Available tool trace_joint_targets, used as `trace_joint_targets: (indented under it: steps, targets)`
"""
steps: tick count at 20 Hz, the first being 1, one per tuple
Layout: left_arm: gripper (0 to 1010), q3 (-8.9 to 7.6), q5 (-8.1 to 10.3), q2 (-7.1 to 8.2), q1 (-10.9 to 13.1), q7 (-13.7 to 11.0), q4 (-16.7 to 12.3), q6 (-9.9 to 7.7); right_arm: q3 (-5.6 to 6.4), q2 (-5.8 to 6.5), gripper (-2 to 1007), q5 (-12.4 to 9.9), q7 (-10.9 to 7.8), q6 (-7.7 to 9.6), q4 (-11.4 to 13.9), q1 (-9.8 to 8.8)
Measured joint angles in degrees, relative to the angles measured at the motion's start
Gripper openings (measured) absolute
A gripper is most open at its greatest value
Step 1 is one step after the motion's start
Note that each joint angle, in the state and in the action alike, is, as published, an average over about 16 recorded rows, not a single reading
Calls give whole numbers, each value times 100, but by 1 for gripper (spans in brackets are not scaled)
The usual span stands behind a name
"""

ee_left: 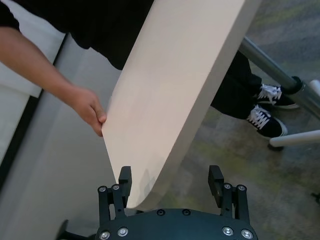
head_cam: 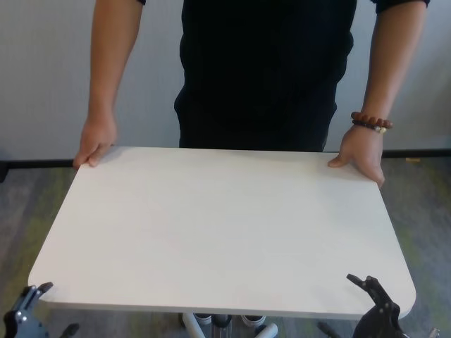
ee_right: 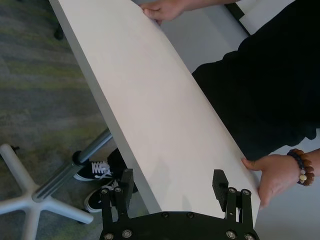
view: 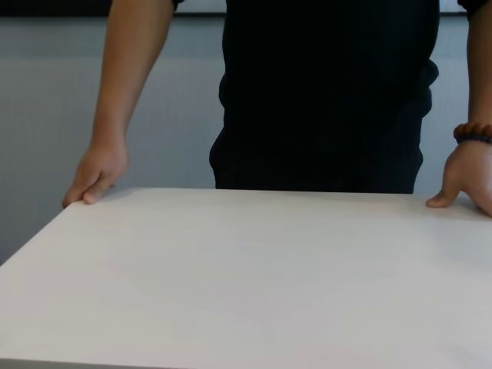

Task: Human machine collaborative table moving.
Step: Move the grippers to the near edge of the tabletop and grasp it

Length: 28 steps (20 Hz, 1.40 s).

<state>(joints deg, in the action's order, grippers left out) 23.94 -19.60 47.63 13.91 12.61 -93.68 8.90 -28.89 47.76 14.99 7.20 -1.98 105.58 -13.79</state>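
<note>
One table [head_cam: 218, 225], one person [head_cam: 268, 70] and two claws are in view. The table is a plain white top on a single metal pole [ee_right: 75, 167], with two black-and-white shoes [ee_left: 265, 107] on the floor beneath it.

The left claw [ee_left: 170, 182] sits at the near left corner of the table. Its two fingers [ee_left: 124, 179] stand wide apart, one on each side of the thin edge, and the rounded corner lies between them. One finger is just beside or touching the top face; the other is clear of the board. It is not clamped.

The right claw [ee_right: 172, 182] sits at the near right corner, also spread wide, with the table edge running between its fingers [ee_right: 219, 181]. Whether either finger touches the board cannot be told.

Across the table from both claws, the person's two hands hold the far corners: a bare one [head_cam: 95, 141] opposite the left claw, and one with a brown bead bracelet [head_cam: 371, 122] opposite the right claw.
</note>
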Motion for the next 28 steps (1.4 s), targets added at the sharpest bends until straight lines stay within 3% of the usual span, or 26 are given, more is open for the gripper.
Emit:
trace_joint_targets:
  steps: [5,10,18,28]
  targets:
    - [993,193,-610,-175,-170,138,190,-231,-135,-97,1001,473,-56,329,-104,141]
    - [993,256,-1006,-376,-285,335,385,-342,-295,-243,1001,1004,-37,610,-276,308]
    - [993,210,-1262,-682,-400,651,660,-310,-458,-508,1001,1686,131,820,-554,487]
    - [993,162,-1568,-1012,-510,1059,963,-121,-425,-759,1001,1991,248,805,-774,579]
